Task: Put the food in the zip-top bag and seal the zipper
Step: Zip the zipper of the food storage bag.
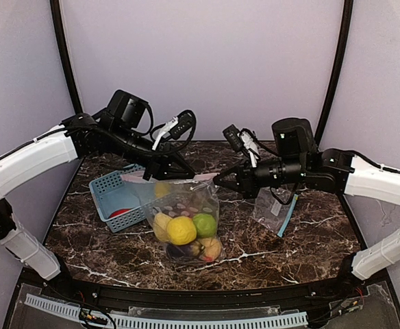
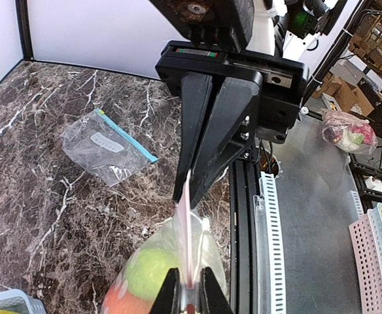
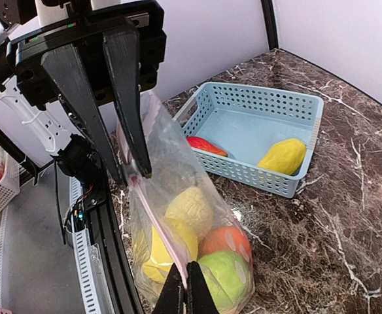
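Note:
A clear zip-top bag (image 1: 186, 216) hangs over the table between my two grippers, which hold its pink zipper strip (image 3: 153, 216). It holds yellow lemons (image 1: 181, 230), a green apple (image 1: 204, 224), an orange (image 3: 225, 241), a purple eggplant (image 1: 177, 250) and a peach (image 1: 210, 248). My left gripper (image 1: 160, 175) is shut on the strip partway along, as the left wrist view (image 2: 190, 291) shows. My right gripper (image 1: 218, 180) is shut on the right end, as the right wrist view (image 3: 185, 291) shows. A red piece (image 3: 205, 145) and a yellow lemon (image 3: 282, 156) lie in the basket.
The light-blue perforated basket (image 1: 111, 185) stands left of the bag and behind it. A second, empty zip-top bag with a blue strip (image 1: 275, 209) lies flat on the marble table at the right; it also shows in the left wrist view (image 2: 106, 147).

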`<state>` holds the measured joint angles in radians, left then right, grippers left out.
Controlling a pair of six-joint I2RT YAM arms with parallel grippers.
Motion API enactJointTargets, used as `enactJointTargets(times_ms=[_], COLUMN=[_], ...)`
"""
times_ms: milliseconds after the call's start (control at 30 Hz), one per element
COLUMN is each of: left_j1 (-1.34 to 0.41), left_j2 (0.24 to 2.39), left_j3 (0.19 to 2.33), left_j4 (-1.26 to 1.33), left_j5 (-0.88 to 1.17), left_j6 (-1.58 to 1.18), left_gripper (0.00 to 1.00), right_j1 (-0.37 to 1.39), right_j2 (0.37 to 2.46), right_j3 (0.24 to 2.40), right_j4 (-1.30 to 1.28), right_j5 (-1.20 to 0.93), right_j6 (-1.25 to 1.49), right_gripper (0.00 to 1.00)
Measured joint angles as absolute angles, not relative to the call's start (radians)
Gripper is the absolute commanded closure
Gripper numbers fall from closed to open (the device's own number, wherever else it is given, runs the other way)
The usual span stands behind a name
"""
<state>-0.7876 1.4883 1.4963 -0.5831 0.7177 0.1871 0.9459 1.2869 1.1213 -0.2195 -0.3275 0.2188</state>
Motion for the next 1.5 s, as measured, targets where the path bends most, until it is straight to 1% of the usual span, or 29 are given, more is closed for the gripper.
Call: enactJointTargets(times_ms=[533, 1500], left_j1=[-0.719, -0.643], left_j2=[1.440, 1.385], left_j3=[1.480, 1.402], left_j4=[-0.646, -0.653], left_j5=[0.654, 0.630], left_j6=[0.217, 0.219], left_gripper=[0.99, 0.99], right_j1=[0.900, 0.779], right_j2=[1.267, 1.196], right_j3=[1.121, 1.098], right_j4=[-0.255, -0.337], right_j5=[-0.183, -0.098], right_j6=[0.266, 0.328], right_gripper=[1.00, 1.00])
